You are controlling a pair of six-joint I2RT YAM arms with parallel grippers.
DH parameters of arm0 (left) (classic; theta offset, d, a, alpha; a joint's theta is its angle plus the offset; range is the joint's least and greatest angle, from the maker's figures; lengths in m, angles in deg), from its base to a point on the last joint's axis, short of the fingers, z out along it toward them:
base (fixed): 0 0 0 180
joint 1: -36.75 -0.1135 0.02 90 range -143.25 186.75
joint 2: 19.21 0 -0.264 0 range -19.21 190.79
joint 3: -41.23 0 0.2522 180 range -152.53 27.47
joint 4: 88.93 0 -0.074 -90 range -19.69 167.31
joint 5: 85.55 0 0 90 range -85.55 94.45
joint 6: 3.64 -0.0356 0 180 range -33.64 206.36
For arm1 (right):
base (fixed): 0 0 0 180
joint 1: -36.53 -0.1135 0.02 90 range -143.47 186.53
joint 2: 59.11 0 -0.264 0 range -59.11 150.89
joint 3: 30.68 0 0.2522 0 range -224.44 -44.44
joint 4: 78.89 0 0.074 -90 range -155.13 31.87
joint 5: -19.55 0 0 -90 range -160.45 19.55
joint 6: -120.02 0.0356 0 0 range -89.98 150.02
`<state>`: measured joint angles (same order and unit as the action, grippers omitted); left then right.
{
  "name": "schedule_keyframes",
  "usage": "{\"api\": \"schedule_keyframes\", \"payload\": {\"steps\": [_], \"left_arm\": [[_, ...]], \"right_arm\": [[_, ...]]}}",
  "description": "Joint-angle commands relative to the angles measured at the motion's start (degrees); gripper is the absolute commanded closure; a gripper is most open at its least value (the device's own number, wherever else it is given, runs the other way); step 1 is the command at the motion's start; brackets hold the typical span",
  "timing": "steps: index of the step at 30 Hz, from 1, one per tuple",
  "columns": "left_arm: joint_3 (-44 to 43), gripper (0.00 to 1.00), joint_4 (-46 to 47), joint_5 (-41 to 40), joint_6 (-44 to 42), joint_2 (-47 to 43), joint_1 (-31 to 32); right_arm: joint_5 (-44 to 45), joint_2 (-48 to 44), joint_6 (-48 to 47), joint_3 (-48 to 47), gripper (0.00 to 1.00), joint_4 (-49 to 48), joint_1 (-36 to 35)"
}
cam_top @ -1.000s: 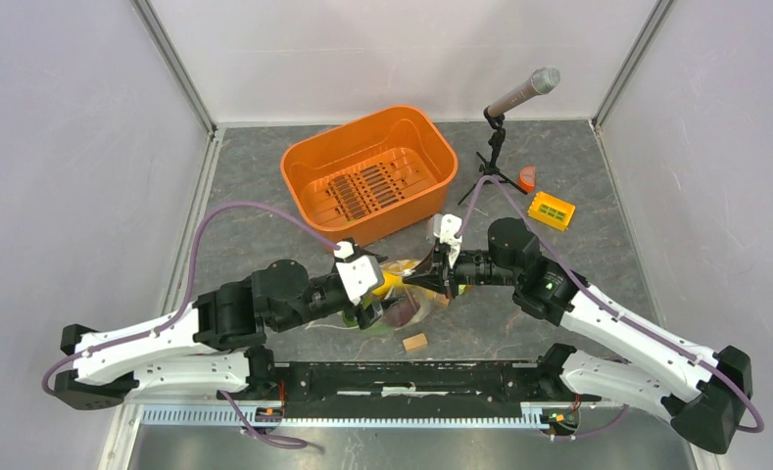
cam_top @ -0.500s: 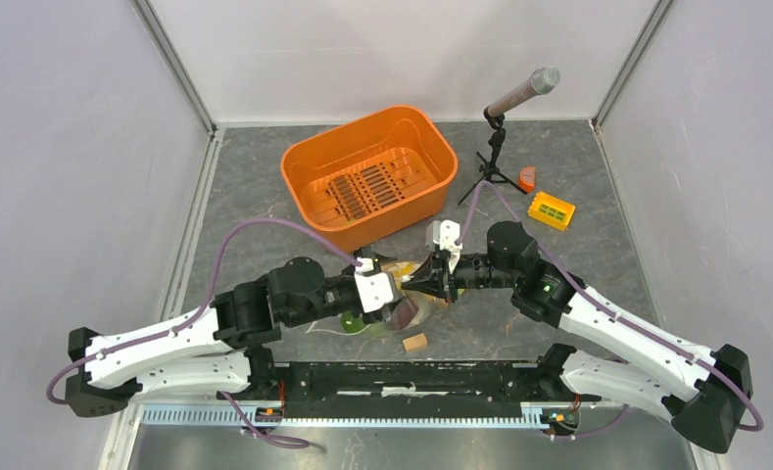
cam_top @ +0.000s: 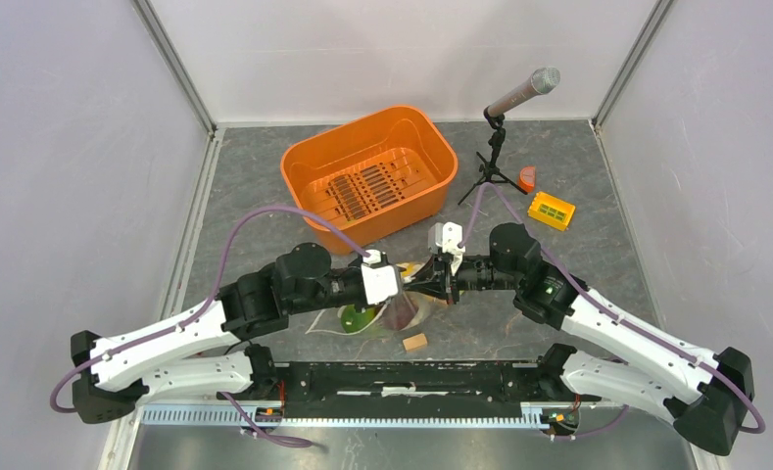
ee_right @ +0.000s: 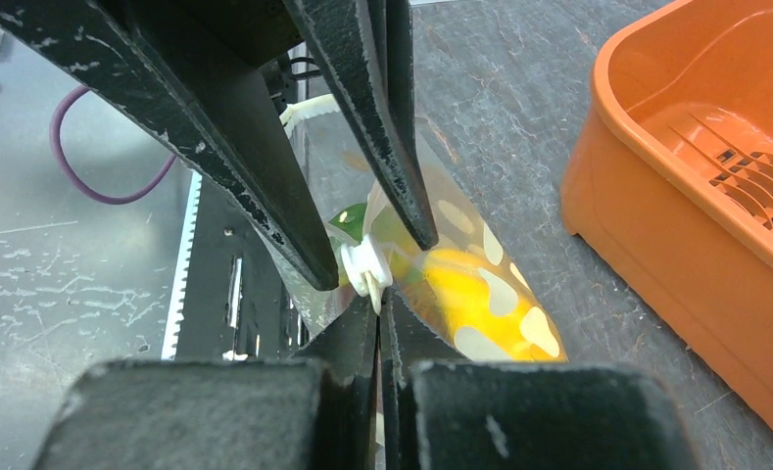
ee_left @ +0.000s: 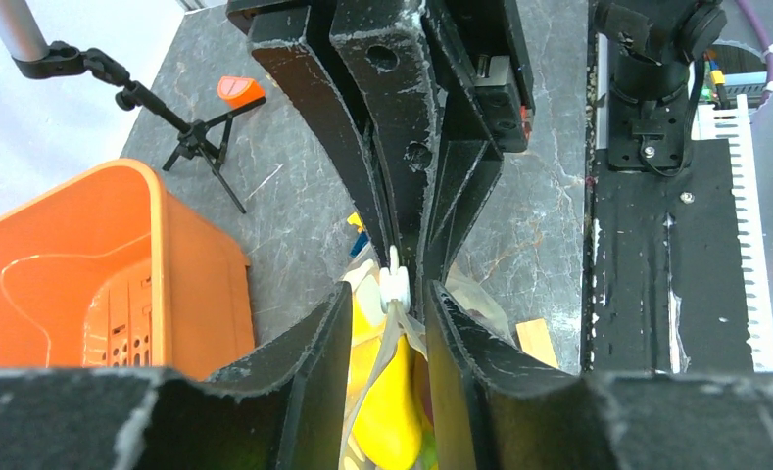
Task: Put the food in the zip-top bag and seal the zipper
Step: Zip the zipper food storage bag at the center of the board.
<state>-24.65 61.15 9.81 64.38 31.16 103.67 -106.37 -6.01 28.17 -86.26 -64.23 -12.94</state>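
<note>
— As the grey stone-patterned tabletop [cam_top: 255,206] carries everything here, what is the biggest thing on it?

— The orange plastic basket with a slotted floor [cam_top: 369,176], at the far middle.

— And the arms?

— Both reach to the centre, on the near side of the basket. The left gripper [ee_left: 387,299] and the right gripper [ee_right: 376,308] meet tip to tip.

— Anything standing upright?

— A grey microphone on a small black tripod [cam_top: 500,137], right of the basket and well apart from the grippers.

— Where is the bag?

— The clear zip-top bag with white polka dots [ee_right: 456,235] is under the fingertips, mouth raised, its lower part down by the table.

— And the food?

— A yellow plastic toy pepper [ee_left: 392,421] shows through the film. From above, a green toy cabbage [cam_top: 360,318] and a dark red round piece [cam_top: 400,311] sit at the bag's low end. I cannot tell whether the cabbage is wholly inside.

— Smaller things?

— A yellow building block [cam_top: 551,211] toward the right wall, an orange-red piece [cam_top: 527,178] by the tripod's foot, and a small tan wooden cube [cam_top: 414,342] just near-side of the bag.

— The zipper?

— The right gripper's jaws are pressed together on the narrow white zipper strip [ee_left: 394,284]. The left gripper's jaws stand apart, one finger either side of the bag's mouth, not pinching it.
</note>
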Motion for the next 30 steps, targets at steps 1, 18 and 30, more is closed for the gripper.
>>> {"api": "schedule_keyframes", "payload": {"steps": [1,18,30], "left_arm": [[-2.19,0.61,1.44,3.25,-0.06,0.32,-0.89],[-0.79,0.90,0.37,0.79,2.79,-0.91,-1.96],[4.15,0.98,-0.61,-2.25,4.47,-7.41,-2.40]], "right_arm": [[-0.12,-1.09,-1.10,-0.28,1.00,-1.92,-0.29],[11.79,-2.07,-1.06,0.19,1.00,-1.09,-0.32],[18.86,-4.74,-3.92,0.87,1.00,1.33,-0.30]]}}
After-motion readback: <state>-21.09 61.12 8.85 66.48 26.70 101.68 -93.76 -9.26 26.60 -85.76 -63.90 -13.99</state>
